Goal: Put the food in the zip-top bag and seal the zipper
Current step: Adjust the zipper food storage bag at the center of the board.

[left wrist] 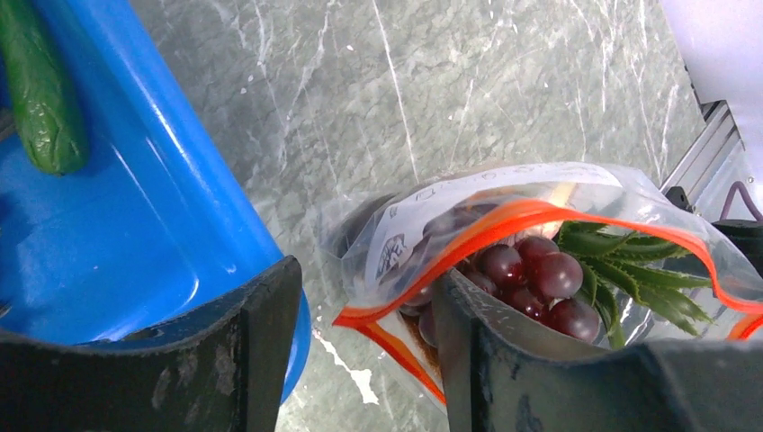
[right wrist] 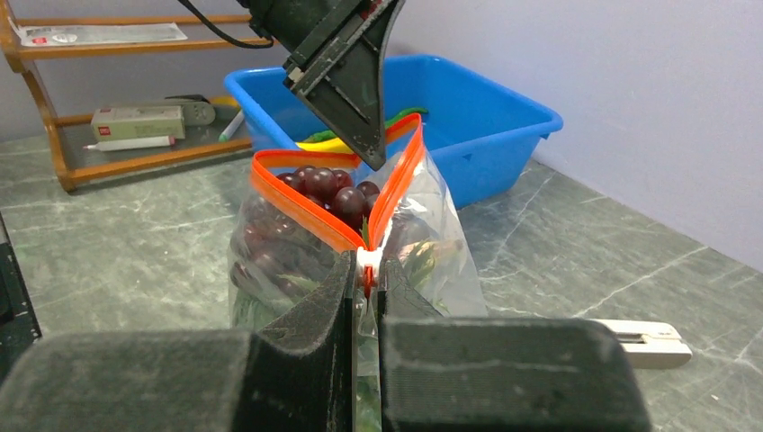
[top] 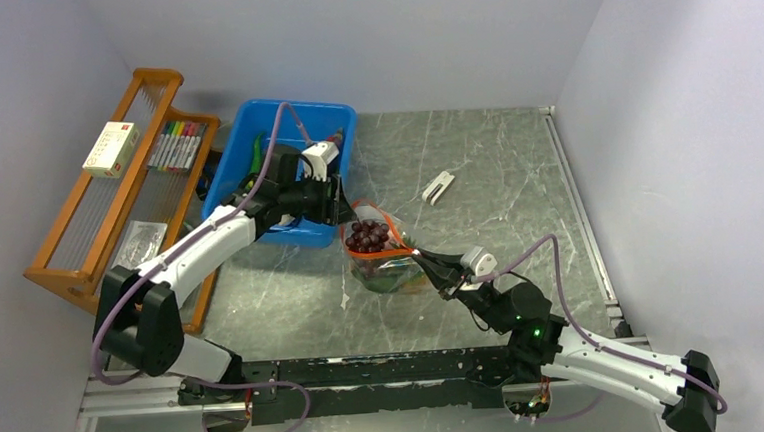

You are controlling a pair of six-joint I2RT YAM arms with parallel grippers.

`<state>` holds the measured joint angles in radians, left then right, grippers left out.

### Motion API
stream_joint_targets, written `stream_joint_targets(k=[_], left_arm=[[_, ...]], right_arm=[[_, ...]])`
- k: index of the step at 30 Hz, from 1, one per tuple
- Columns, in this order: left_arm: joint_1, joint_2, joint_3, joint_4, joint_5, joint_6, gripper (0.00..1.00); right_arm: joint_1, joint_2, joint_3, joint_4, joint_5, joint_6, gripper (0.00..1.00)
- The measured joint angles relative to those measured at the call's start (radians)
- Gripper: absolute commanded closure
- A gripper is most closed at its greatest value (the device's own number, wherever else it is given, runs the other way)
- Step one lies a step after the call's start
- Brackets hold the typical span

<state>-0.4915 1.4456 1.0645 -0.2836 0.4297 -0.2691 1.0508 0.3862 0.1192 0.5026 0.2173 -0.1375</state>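
Nearest the arm bases, the right gripper is clamped on the clear, floppy zip-top bag. Its two black fingers are pressed together on the end of the red-orange zipper strip, right at the small white tab. The bag stands on the grey-green marbled tabletop, held up from that pinched corner. From there the zipper spreads into a V, so the mouth gapes upward.

Inside the bag, a cluster of dark red toy grapes sits just under the open mouth. Spiky green plastic leaves lie beside the grapes, toward the right gripper's side.

At the far side of the bag, the left gripper hangs over the mouth with its jaws parted and nothing held. One fingertip is at the zipper's far bend, and the other is outside the bag, toward the bin.

Just beyond the bag to the left is a rigid blue plastic bin, and a long green toy vegetable lies in it. A small flat white object lies on the table beyond the bag to the right. Well left of the bag stands a wooden rack holding coloured marker pens and a white box.
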Motion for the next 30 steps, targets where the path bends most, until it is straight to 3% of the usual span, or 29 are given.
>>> stream_joint_targets(k=[8, 12, 16, 22, 30], left_arm=[[-0.001, 0.046, 0.0, 0.053, 0.03, -0.041, 0.62], [-0.014, 0.058, 0.0, 0.059, 0.042, -0.057, 0.92], [-0.041, 0.063, 0.024, 0.024, 0.021, -0.041, 0.93], [-0.065, 0.037, 0.216, -0.163, -0.071, -0.015, 0.93], [-0.145, -0.097, 0.189, -0.266, -0.183, -0.022, 0.93]], right_arm=[[-0.001, 0.002, 0.0, 0.0, -0.001, 0.003, 1.0], [-0.001, 0.008, 0.0, 0.002, -0.001, 0.003, 1.0], [-0.001, 0.028, 0.0, 0.013, 0.004, 0.005, 1.0], [-0.002, 0.08, 0.066, 0.047, 0.04, 0.062, 1.0], [-0.029, 0.188, 0.031, 0.08, 0.069, 0.162, 1.0]])
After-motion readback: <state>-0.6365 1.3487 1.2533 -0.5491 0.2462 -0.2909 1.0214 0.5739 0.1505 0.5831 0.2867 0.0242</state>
